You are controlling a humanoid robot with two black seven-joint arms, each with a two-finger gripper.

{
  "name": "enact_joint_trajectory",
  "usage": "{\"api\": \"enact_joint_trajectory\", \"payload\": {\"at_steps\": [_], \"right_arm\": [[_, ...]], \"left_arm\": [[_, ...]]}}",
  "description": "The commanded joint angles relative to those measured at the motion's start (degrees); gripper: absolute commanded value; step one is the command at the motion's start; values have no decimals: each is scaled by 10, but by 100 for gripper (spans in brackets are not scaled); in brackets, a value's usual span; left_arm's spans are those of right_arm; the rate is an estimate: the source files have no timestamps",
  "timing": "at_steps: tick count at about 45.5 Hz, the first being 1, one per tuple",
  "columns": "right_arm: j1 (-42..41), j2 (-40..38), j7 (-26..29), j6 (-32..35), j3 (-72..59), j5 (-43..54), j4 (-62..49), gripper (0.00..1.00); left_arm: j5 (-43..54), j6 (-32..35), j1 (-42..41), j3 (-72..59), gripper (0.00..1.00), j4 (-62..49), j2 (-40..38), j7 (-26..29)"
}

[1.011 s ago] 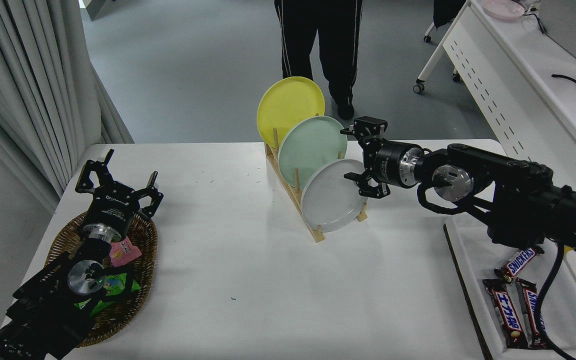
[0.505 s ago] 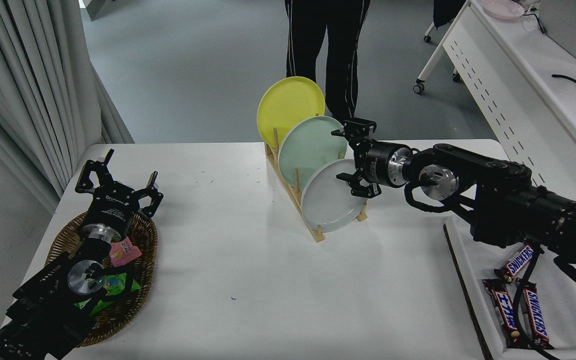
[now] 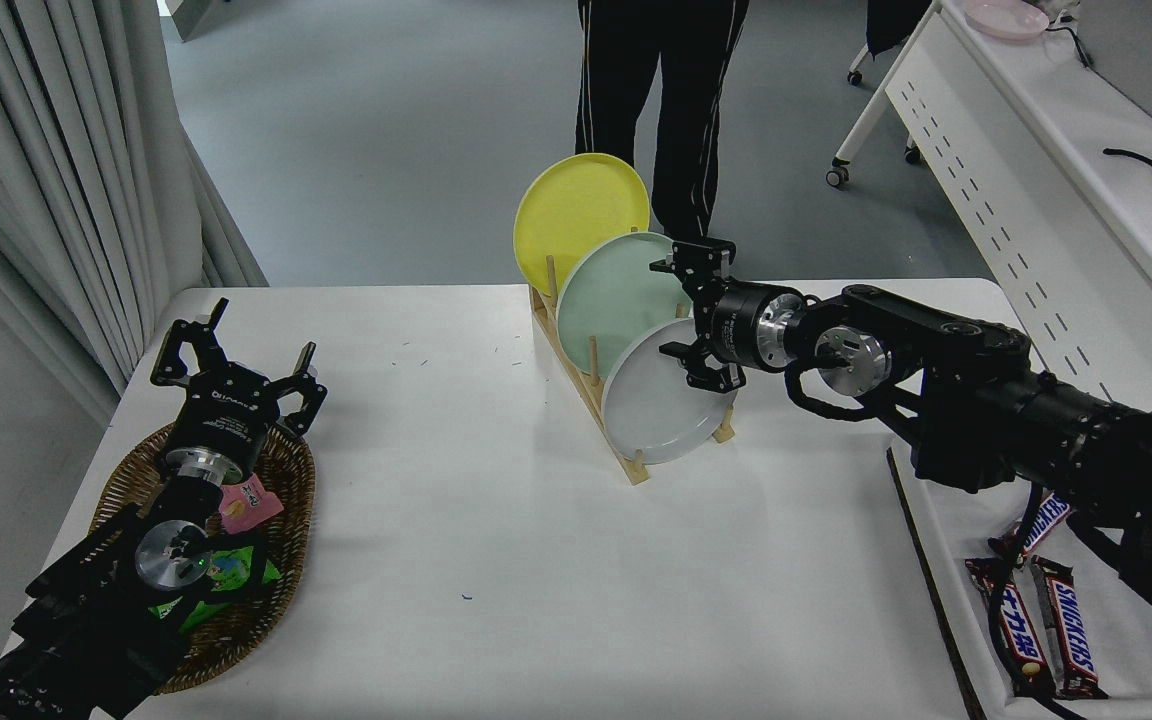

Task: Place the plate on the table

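Now the right hand (image 3: 681,320), fingers spread, straddles the plate (image 3: 658,405)'s upper right rim in the rack (image 3: 596,400)

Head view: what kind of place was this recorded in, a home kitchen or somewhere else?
Most likely an office or lab, not a kitchen: a long white desk on castor wheels stands at the right, the floor is plain grey, and a person stands beyond the white table that bears a wooden plate rack.
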State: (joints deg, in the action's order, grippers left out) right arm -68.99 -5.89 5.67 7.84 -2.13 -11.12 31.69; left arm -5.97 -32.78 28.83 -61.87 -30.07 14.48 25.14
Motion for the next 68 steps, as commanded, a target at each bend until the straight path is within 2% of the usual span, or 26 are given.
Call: {"api": "enact_joint_trajectory", "payload": {"at_steps": [1,3,11,18,24,47,54,65,68], "right_arm": [[0,2,15,2,1,0,-1,68],[0,1,22,2,1,0,1,64],[-3,-4,36,0,5,-3,12,63],[-6,-16,58,-1,10,-4,15,56],[-7,-18,67,-2,10,-4,15,53],[-5,-35,80,-9,35,-3,52,39],[-5,-35,80,-13,35,-2,51,38],[-6,-34,80,-54,39,-1,51,34],[-6,-34,80,-55,39,-1,51,31]], "left_arm": [[0,0,0,0,100,0,0,0],[0,0,0,0,100,0,0,0],[0,0,0,0,100,0,0,0],[0,0,0,0,100,0,0,0],[0,0,0,0,100,0,0,0],[0,0,0,0,100,0,0,0],[0,0,0,0,100,0,0,0],[0,0,0,0,100,-1,0,0],[0,0,0,0,100,0,0,0]]}}
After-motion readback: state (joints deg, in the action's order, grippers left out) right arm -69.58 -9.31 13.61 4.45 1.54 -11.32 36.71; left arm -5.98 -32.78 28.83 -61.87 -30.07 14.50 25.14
